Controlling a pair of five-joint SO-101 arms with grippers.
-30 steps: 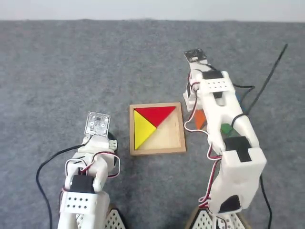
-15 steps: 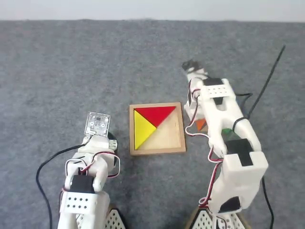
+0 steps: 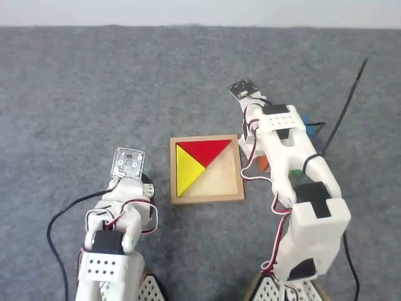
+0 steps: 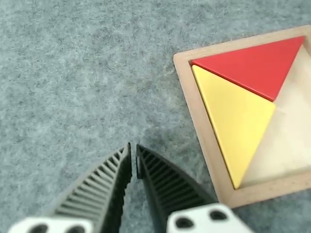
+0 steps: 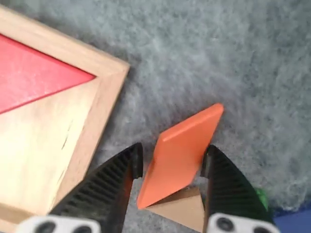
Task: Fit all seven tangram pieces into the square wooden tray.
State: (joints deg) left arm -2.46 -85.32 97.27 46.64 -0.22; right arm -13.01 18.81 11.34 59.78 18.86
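The square wooden tray (image 3: 237,164) holds a red triangle (image 3: 203,150) and a yellow triangle (image 3: 187,169); the rest of its floor is bare. Just off the tray's right side, my right gripper (image 5: 173,149) is shut on the orange piece (image 5: 182,150), with a separate brown piece right beside it. In the high view a sliver of that orange piece (image 3: 263,164) peeks out under the right arm (image 3: 285,135). My left gripper (image 4: 132,148) is shut on nothing, over the carpet left of the tray (image 4: 194,111).
A green piece (image 5: 262,198) and a blue piece (image 5: 291,218) lie beside the orange one; the high view shows green (image 3: 294,172) and blue (image 3: 308,122) bits by the right arm. Black cables trail at the right and lower left. Grey carpet covers the table.
The right arm's wrist has swung left toward the tray, and less of the orange piece shows from above. The left arm has not moved.
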